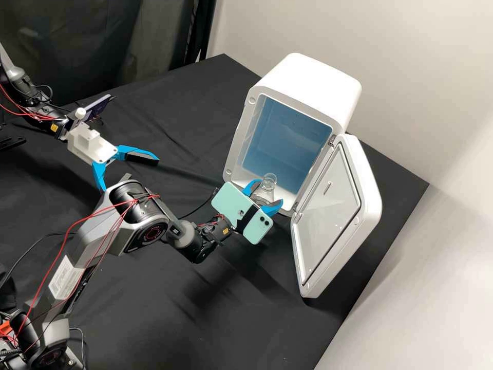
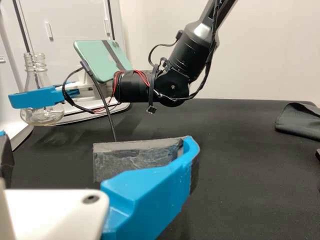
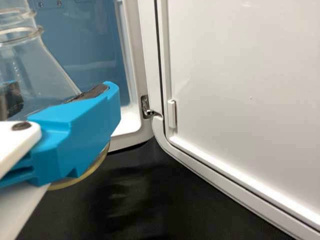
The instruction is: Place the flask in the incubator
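One flask (image 1: 267,184), pinched by the right gripper (image 1: 264,195), is poised at the mouth of the incubator (image 1: 308,82) (door (image 1: 334,216) swung wide for it); the left gripper (image 1: 129,174) hovers apart, spread and empty.

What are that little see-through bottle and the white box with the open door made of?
The flask looks like clear glass: see-through, with glints and a ridged neck, though clear plastic is possible. The incubator seems smooth white plastic, slightly glossy, round-cornered; its pale blue lining looks matte, material unclear.
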